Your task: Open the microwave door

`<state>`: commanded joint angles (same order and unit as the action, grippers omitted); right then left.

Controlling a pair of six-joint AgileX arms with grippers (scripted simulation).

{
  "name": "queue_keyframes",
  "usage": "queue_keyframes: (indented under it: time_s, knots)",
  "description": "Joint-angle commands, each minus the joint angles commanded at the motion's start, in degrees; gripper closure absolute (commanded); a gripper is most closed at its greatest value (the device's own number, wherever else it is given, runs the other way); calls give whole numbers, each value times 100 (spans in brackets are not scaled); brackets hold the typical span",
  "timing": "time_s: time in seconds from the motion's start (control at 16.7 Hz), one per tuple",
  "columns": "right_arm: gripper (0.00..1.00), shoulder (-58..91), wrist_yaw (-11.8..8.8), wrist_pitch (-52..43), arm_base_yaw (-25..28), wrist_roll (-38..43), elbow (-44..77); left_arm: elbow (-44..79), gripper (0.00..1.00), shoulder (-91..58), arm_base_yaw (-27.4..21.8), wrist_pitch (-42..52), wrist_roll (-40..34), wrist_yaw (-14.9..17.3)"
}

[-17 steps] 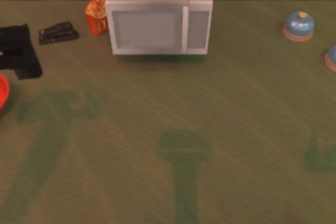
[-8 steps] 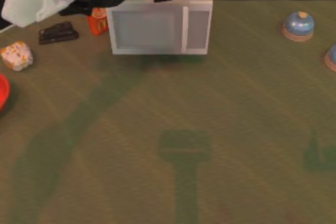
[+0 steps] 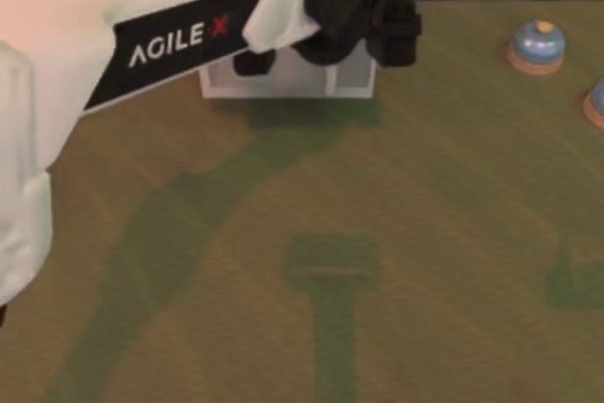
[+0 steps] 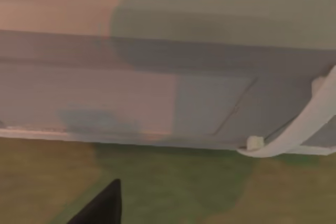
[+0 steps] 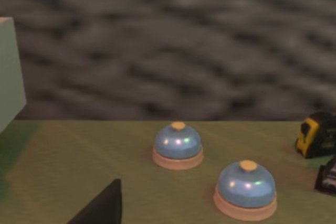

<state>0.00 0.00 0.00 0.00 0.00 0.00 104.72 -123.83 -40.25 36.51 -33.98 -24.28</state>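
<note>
My left pincer (image 3: 377,21) hangs over the microwave (image 3: 283,82), above its front right edge; I cannot tell whether it stands apart or together. The microwave door (image 4: 89,98) lies flat against the front, not yet opened. I judge this the reaching step: next I must bring the pincer down beside the door's free edge. My right arm is parked away from the microwave.

1 microwave (image 3: 283,82), 2 blue bells (image 5: 178,145) (image 5: 245,188), 1 yellow tape measure (image 5: 314,135), 1 arm (image 3: 142,40)
</note>
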Motion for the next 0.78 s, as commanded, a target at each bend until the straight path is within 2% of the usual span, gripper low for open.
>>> queue_keyframes:
  time_s: [0.48,0.78]
  knots:
    - [0,0,0,0,0,0,0,113,0,-167,25,-49,26,15]
    - [0,0,0,0,0,0,0,657,0,-1164,286,-538,267,178]
